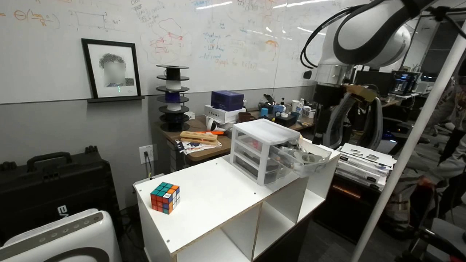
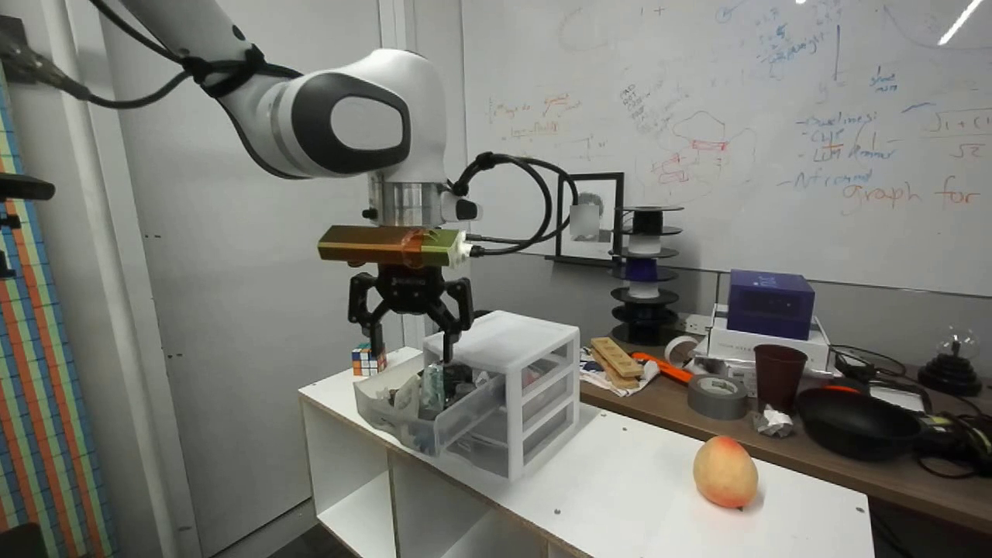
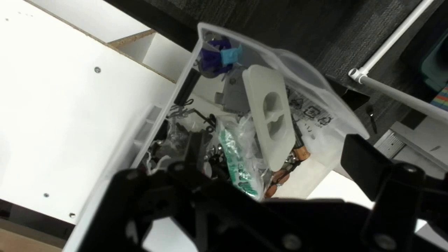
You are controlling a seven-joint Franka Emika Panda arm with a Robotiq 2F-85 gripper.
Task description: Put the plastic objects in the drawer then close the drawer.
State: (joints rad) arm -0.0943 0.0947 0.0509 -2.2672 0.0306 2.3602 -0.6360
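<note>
The translucent drawer (image 1: 316, 169) is pulled out of the white three-tier unit (image 1: 265, 131); in an exterior view its front wall (image 2: 395, 422) faces the shelf's edge. It holds a jumble of small items. In the wrist view, inside the drawer (image 3: 308, 75), lie a pale plastic piece with two hollows (image 3: 280, 148), a green-and-clear plastic bag (image 3: 241, 171), a purple-and-blue piece (image 3: 214, 60) and a grey block (image 3: 235, 92). My gripper (image 2: 412, 345) points down above the drawer, its fingers wide apart with nothing between them. The gripper's body hides the drawer's lower part in the wrist view.
The unit stands on a white open-shelf table (image 1: 204, 207). A Rubik's cube (image 1: 165, 198) and a peach-like fruit (image 2: 725, 471) sit on that table. A wooden desk with tape (image 2: 717, 397), a cup (image 2: 777, 376) and a pan (image 2: 856, 422) stands behind. A white pole (image 1: 411, 134) rises nearby.
</note>
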